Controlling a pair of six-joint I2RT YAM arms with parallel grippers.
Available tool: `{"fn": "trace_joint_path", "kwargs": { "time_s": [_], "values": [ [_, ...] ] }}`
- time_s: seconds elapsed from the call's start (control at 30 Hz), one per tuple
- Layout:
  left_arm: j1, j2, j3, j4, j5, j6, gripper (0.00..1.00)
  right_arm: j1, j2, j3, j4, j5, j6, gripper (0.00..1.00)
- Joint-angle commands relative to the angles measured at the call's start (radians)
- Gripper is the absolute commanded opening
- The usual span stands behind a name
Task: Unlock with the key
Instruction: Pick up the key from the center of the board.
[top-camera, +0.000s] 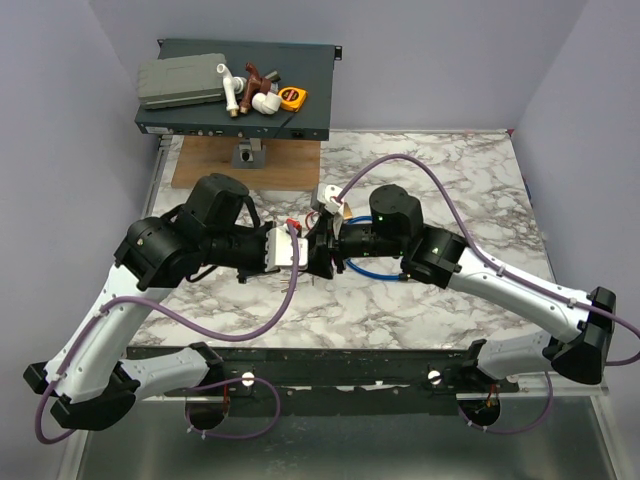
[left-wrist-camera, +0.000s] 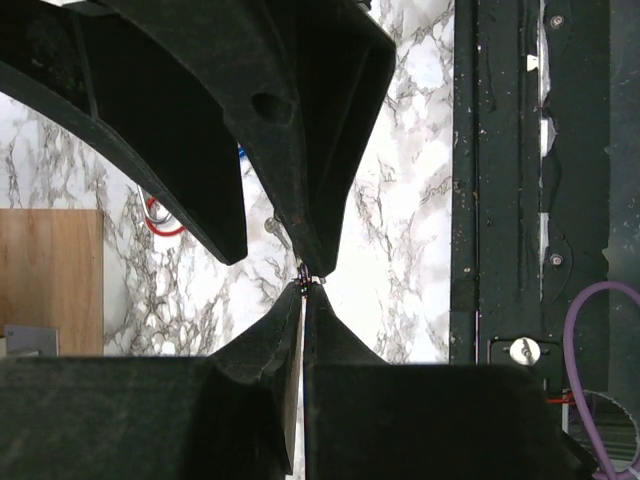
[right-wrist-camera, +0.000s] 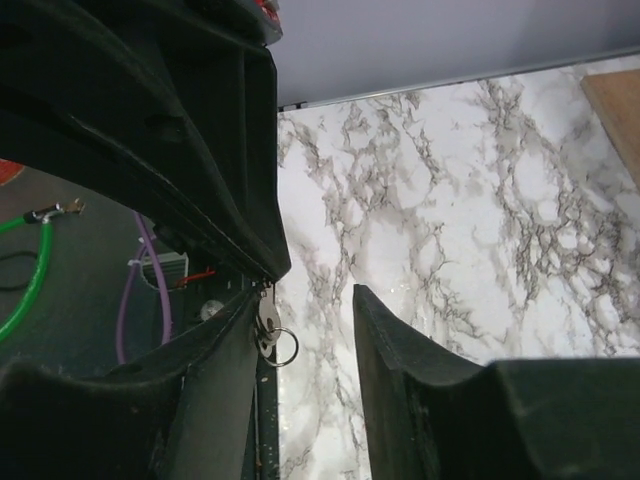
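In the top view my two grippers meet tip to tip over the middle of the marble table. My left gripper (top-camera: 302, 250) is shut, and in its own view its tips (left-wrist-camera: 305, 288) pinch a tiny metal piece. In the right wrist view this is the small silver key (right-wrist-camera: 266, 322) on a split ring, hanging from the left gripper's tips against the inner side of my right gripper's left finger (right-wrist-camera: 215, 370). My right gripper (right-wrist-camera: 307, 295) is partly open around it, with a modest gap. A red cord (left-wrist-camera: 158, 216) lies on the table. The brass padlock (top-camera: 336, 206) lies just behind the grippers.
The blue cable lock (top-camera: 372, 268) lies under the right wrist. A wooden board (top-camera: 215, 162) with a small grey stand (top-camera: 248, 153) sits at the back left. Behind it is a black chassis (top-camera: 310, 95) carrying several loose parts. The black front rail (left-wrist-camera: 500, 200) runs along the table's near edge.
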Motion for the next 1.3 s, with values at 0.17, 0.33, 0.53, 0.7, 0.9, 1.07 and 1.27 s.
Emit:
{"fn": "trace_joint_path", "kwargs": {
  "time_s": [0.17,0.33,0.53,0.7,0.9,1.07,1.27],
  "values": [
    [-0.004,-0.013,0.031,-0.019,0.025,0.004,0.0,-0.006,-0.016,-0.032,0.074,0.033,0.058,0.01],
    [-0.004,-0.004,0.025,-0.02,0.023,-0.015,0.0,-0.006,-0.039,-0.044,0.08,0.025,0.053,0.01],
    [0.018,0.037,0.079,-0.062,0.075,-0.07,0.55,-0.006,-0.055,-0.044,0.006,0.068,-0.02,0.01],
    [0.104,0.046,0.042,-0.056,0.172,-0.084,0.62,-0.005,-0.074,-0.05,-0.007,0.056,-0.037,0.01],
    [0.123,0.08,-0.008,-0.011,0.209,-0.117,0.61,-0.005,-0.067,-0.026,-0.015,0.034,-0.051,0.01],
    [0.122,0.117,0.02,-0.026,0.259,-0.111,0.54,-0.005,-0.052,-0.023,0.009,0.044,-0.045,0.01],
    [0.122,0.111,0.04,-0.061,0.312,-0.07,0.31,-0.006,-0.031,-0.029,0.029,0.043,-0.034,0.01]
  ]
}}
